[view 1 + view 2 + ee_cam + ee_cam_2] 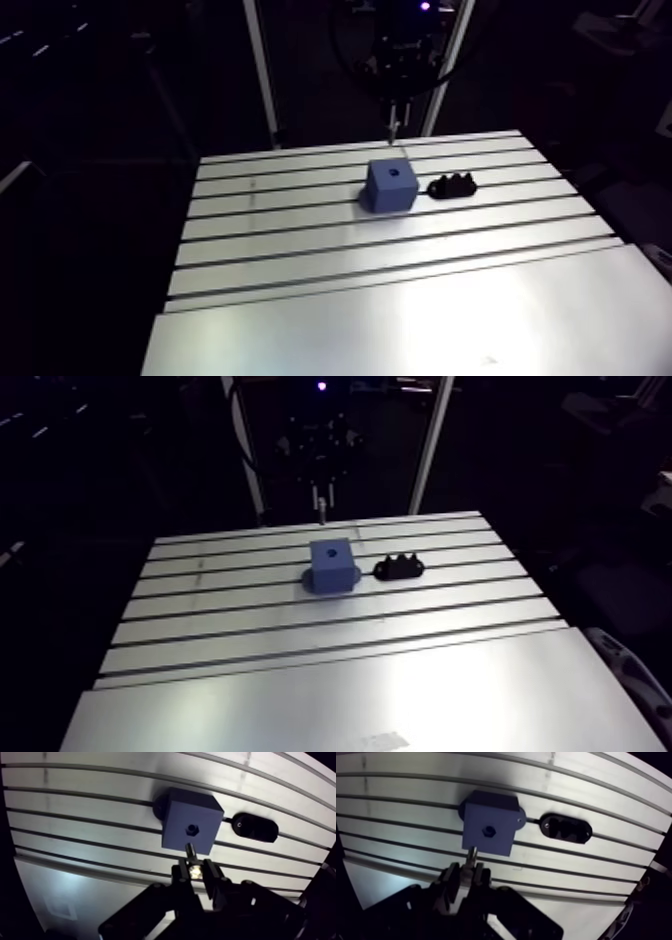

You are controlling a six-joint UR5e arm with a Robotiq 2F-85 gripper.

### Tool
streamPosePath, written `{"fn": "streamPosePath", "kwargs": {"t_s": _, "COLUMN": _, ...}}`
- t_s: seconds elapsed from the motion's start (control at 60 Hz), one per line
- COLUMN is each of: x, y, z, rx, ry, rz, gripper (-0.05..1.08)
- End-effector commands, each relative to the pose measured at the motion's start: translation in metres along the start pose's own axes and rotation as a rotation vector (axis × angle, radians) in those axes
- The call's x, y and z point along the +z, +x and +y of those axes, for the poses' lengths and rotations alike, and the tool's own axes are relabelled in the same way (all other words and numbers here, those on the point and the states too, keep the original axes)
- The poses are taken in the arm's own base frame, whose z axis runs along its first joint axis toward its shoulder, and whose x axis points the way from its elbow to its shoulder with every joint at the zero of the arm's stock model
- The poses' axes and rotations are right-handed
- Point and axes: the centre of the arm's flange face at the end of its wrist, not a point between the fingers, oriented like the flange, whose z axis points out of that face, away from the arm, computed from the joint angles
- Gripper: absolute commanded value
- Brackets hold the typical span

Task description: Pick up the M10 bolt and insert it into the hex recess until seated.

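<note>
Gripper (194, 869), clamped on the M10 bolt (190, 851), hangs over the mid-frame blue block (390, 186), apparently just short of its hex recess (192, 829); aligning, then lowering, comes next.

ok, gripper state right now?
Gripper: shut on the M10 bolt, which hangs near the blue block, not yet in the hex recess.

Block (390, 186) on table (400, 300); holder (452, 186) just beside it; bolt (190, 849) in hand (194, 871) near block.
</note>
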Motion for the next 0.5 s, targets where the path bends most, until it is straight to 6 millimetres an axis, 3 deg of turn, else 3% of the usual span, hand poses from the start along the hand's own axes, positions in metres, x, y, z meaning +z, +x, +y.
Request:
{"fn": "streamPosePath", "kwargs": {"t_s": 0.017, "x": 0.011, "y": 0.002, "z": 0.004, "rx": 0.0, "ry": -0.036, "rz": -0.027, "gripper": 1.07}}
{"fn": "streamPosePath", "kwargs": {"t_s": 0.5, "x": 0.022, "y": 0.009, "z": 0.007, "rx": 0.001, "ry": -0.043, "rz": -0.033, "gripper": 1.07}}
